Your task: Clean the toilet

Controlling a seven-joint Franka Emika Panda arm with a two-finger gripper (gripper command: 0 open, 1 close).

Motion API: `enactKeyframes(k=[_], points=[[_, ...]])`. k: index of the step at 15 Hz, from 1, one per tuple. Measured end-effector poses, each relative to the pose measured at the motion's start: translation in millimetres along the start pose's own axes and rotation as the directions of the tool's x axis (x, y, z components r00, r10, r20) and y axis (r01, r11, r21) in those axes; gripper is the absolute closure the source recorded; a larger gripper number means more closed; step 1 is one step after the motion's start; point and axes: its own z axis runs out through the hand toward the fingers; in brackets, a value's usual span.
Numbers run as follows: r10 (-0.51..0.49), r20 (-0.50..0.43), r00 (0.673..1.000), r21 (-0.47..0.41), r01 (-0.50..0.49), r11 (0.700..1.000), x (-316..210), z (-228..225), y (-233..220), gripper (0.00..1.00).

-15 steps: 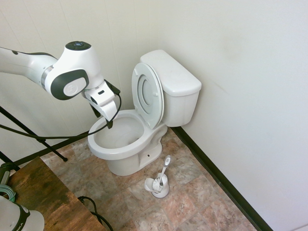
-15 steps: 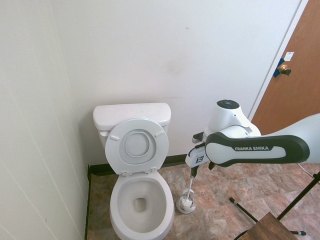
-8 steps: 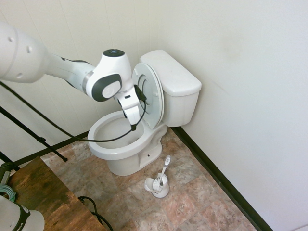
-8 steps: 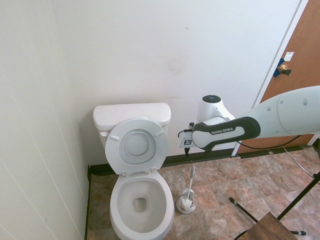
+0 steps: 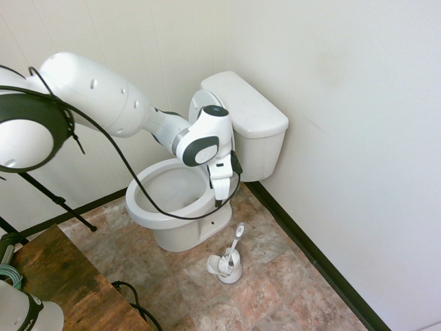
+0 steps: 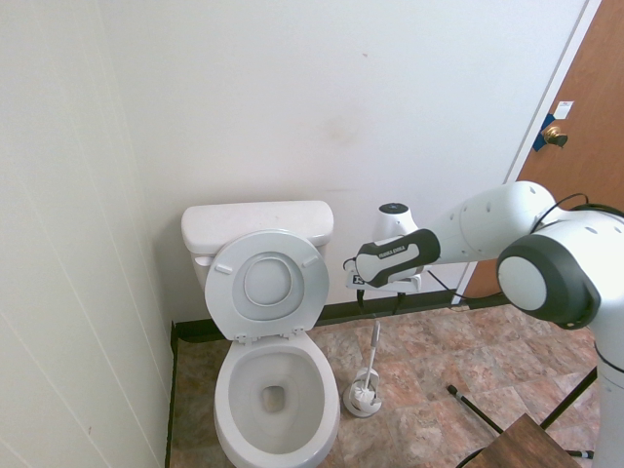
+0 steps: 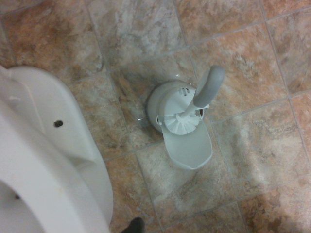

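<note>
Cleaning not started: toilet (image 5: 186, 200) sits in the wall corner, lid up, brush (image 5: 234, 243) unheld in its holder (image 5: 226, 267) beside the toilet base, tool (image 5: 219, 201) open, empty, above brush.

A white toilet brush (image 7: 194, 104) is standing in its round holder (image 7: 177, 124) on mottled brown floor tiles (image 7: 243, 48) at the center of the frame, its grey handle leaning toward the upper right, while the toilet (image 7: 43, 160), its white ceramic base, is filling the lower left.
</note>
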Motion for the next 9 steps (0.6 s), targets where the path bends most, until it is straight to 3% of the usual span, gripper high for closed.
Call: enactKeyframes(k=[2, 5, 9], points=[[0.040, -0.013, 0.999, -0.039, -0.041, 0.998, 23, 42, -27, 0.00], [0.070, 0.020, 0.997, -0.064, -0.069, 0.996, 28, 49, -39, 0.00], [0.168, 0.052, 0.984, -0.087, -0.163, 0.983, 52, 100, -60, 0.00]])
